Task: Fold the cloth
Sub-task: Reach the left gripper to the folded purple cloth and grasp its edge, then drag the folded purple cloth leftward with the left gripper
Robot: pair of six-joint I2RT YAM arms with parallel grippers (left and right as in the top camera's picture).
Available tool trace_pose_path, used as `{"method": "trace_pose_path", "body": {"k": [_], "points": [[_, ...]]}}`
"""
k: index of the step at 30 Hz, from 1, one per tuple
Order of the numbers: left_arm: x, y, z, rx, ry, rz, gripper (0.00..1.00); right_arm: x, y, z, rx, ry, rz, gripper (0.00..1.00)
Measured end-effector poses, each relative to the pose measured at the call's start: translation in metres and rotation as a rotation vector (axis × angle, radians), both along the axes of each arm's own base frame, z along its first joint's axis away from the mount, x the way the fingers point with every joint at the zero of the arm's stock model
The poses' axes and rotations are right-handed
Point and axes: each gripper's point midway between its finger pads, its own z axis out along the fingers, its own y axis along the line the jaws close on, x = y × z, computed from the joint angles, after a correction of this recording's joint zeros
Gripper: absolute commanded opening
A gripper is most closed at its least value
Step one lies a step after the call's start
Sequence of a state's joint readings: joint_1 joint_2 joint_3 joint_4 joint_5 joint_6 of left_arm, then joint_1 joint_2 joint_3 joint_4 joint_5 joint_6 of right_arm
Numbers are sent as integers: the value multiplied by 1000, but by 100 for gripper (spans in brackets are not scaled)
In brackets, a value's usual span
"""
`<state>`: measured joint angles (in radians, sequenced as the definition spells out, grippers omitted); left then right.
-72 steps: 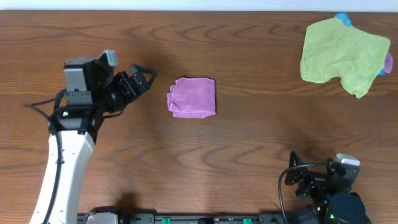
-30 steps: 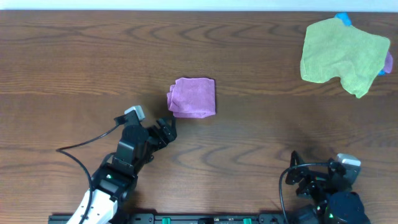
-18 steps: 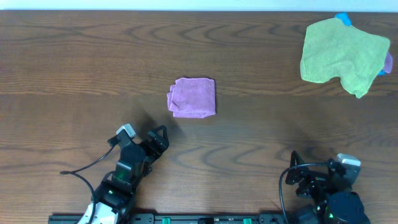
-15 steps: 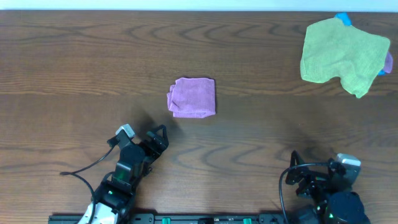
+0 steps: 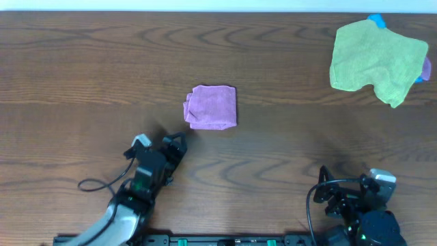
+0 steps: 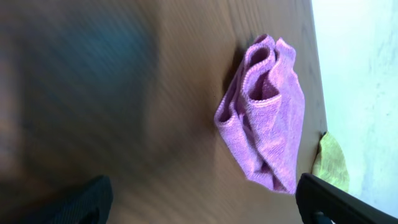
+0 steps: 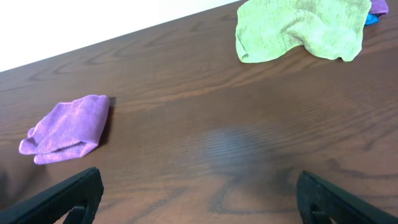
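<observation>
Cloth looks folded in the middle of the bench, so we'd park left gripper and right gripper, both spread apart, without snagging it.

Plain violet cloth, light-green cloth, blue scrap — dark brown wood-grain table

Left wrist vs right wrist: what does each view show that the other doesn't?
Only left wrist: a close look at the cloth from its open side, showing the stacked, looped layers of the fold.
Only right wrist: most of the green cloth and the blue item peeking out behind it.
Both: the cloth lying on the table with nothing touching it, and some of the green cloth, though only a sliver at the left wrist view's edge. The left hand and right hand are open.
</observation>
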<state>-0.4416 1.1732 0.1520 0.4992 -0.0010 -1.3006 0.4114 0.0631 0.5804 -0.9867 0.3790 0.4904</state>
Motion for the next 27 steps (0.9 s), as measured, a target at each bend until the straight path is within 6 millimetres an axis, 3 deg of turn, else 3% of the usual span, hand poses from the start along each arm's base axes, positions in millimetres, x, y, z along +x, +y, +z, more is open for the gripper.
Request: {"method": "trace_pose_path", "body": {"k": [5, 9, 19, 27], "points": [[39, -28, 16, -36, 6, -36, 98, 0, 0, 0, 0, 0, 0, 99], [51, -37, 14, -39, 27, -50, 97, 0, 0, 0, 0, 0, 0, 99], [72, -52, 5, -42, 64, -70, 98, 0, 0, 0, 0, 0, 0, 99], [75, -55, -8, -92, 117, -29, 98, 0, 0, 0, 0, 0, 0, 99]]}}
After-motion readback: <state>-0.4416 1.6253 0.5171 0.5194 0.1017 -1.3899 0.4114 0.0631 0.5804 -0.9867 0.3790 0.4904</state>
